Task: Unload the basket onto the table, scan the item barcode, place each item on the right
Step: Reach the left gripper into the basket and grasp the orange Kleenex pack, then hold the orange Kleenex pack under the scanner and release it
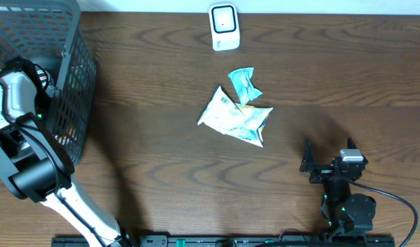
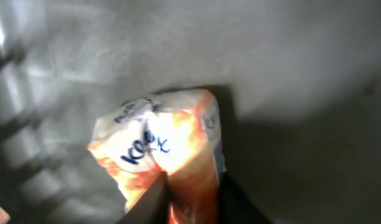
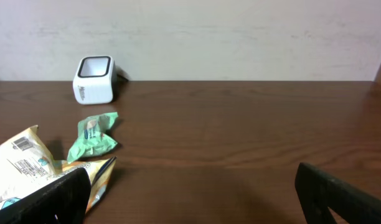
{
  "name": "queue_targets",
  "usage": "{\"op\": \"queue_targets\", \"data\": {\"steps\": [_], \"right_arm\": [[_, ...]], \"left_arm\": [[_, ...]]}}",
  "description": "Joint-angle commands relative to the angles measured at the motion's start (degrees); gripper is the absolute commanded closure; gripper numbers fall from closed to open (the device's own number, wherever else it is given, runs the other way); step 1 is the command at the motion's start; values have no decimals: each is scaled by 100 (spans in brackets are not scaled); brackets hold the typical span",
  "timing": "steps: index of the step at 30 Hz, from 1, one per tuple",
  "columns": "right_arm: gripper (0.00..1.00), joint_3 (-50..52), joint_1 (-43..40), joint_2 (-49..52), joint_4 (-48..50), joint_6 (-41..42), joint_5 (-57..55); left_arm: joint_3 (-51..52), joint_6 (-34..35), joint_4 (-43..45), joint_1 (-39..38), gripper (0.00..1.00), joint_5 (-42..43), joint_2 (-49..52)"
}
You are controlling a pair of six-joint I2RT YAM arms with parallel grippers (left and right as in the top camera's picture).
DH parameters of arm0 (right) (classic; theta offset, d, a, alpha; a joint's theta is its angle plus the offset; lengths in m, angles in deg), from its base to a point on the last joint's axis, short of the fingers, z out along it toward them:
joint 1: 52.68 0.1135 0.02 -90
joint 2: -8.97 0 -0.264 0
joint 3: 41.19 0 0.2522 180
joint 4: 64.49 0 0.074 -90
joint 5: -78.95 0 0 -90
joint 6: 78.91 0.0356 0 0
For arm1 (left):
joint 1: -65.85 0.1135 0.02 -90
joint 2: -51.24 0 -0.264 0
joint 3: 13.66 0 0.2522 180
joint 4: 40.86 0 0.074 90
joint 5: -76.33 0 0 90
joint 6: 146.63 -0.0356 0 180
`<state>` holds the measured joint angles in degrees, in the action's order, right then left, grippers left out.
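Where the left arm (image 1: 21,96) reaches into the basket (image 1: 76,65) at the left edge of the table (image 1: 155,151), we find the left claw (image 2: 192,182) closed to a narrow gap on the lower end of an orange packet (image 2: 159,140), one finger on each side. The orange packet shows blue lettering and is seen against the grey inside of the basket. We note the right claw (image 3: 193,186) wide open, nothing between its fingers, raised over the table at near right. The scanner (image 1: 224,27) sits at the far edge, centre. Between it and the right claw lie a green packet (image 1: 243,84) and a bag (image 1: 227,116), close together; the bag shows a barcode.
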<state>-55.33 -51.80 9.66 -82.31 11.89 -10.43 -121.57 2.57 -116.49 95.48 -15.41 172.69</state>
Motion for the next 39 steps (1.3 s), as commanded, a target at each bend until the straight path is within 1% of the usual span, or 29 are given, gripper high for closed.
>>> {"op": "queue_targets", "data": {"steps": [1, 5, 9, 12, 19, 22, 24, 26, 28, 31, 35, 39], "right_arm": [[1, 9, 28, -31, -24, -46, -7], [1, 9, 28, -31, -24, -46, -7], [1, 9, 28, -31, -24, -46, -7], [1, 9, 28, -31, -24, -46, -7], [1, 9, 28, -31, -24, -46, -7], [1, 9, 28, -31, -24, -46, -7], [1, 9, 28, -31, -24, -46, -7], [1, 9, 28, -31, -24, -46, -9], [1, 11, 28, -31, -24, -46, -7], [1, 9, 28, -31, -24, -46, -9], [1, 9, 28, -31, -24, -46, -7], [1, 9, 28, -31, -24, -46, -7]], "left_arm": [[48, -446, 208, 13, 93, 63, 240], [-37, -737, 219, 90, 93, 68, 68], [-337, -990, 251, 118, 93, 129, -450], [-474, -986, 511, 116, 93, 129, -1180], [-476, -990, 1910, 96, 93, 129, -3228], [-476, -997, 2155, -4, 93, 127, -4028], [-476, -1154, 2221, -142, 93, 127, -4433], [-476, -1613, 2341, -426, 93, 125, -4765], [-474, -1899, 2422, -719, 93, 127, -4900], [-468, -2308, 2452, -1464, 93, 127, -4907], [-396, -2846, 2450, -2623, 93, 122, -4568], [-391, -3589, 2420, -3617, 92, 118, -3893]]}}
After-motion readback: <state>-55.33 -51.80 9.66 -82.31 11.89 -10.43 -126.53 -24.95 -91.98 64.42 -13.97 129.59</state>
